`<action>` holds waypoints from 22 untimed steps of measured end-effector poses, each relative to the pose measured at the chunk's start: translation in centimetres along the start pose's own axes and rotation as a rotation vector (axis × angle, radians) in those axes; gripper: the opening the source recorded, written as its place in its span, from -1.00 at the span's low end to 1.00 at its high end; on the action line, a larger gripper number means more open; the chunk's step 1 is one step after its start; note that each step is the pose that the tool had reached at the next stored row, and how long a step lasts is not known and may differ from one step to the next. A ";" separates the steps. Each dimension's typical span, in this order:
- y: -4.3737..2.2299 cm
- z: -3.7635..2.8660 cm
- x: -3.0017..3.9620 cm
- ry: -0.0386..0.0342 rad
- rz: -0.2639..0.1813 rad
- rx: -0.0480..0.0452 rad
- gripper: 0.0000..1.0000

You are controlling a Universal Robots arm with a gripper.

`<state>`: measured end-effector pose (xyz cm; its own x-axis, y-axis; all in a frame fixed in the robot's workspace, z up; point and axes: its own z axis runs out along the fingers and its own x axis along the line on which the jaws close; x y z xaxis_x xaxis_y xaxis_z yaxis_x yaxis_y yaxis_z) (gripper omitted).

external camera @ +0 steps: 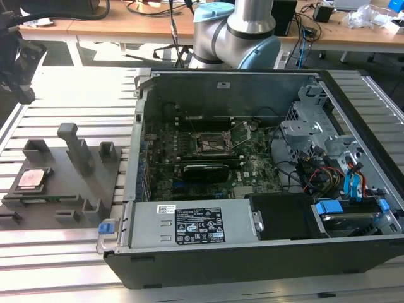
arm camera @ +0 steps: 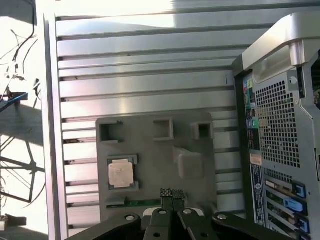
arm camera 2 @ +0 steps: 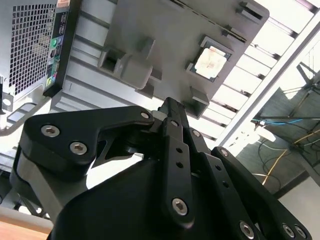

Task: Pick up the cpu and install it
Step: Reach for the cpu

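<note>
On its gray holder tray (arm camera: 150, 150), the cpu (arm camera: 121, 175) looked light, stiff and fragile, likely best pinched by its edges; the empty gripper (arm camera: 172, 194) hovered nearby, fingertips closed together.

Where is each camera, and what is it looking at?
Exterior view: off the arm, looks down into the open black computer case; the silver-blue robot arm rises behind.
First wrist view: on the wrist, looks past the shut black gripper at the small silvery-pink square cpu in its grey tray.
Second wrist view: likewise, from behind the gripper.
All three share the cpu.
</note>
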<state>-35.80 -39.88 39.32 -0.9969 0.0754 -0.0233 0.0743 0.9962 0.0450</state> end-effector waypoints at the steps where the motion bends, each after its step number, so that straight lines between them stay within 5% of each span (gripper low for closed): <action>1: -0.02 -0.01 0.25 0.0000 0.000 0.0000 -0.79; 18: -0.32 -0.10 4.23 -0.0001 0.000 0.0001 -0.79; 22: -0.44 -0.15 5.95 0.0000 0.000 0.0002 -0.79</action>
<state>-41.77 -39.88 39.31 -0.9969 0.0753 -0.0233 0.0742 0.9962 0.0448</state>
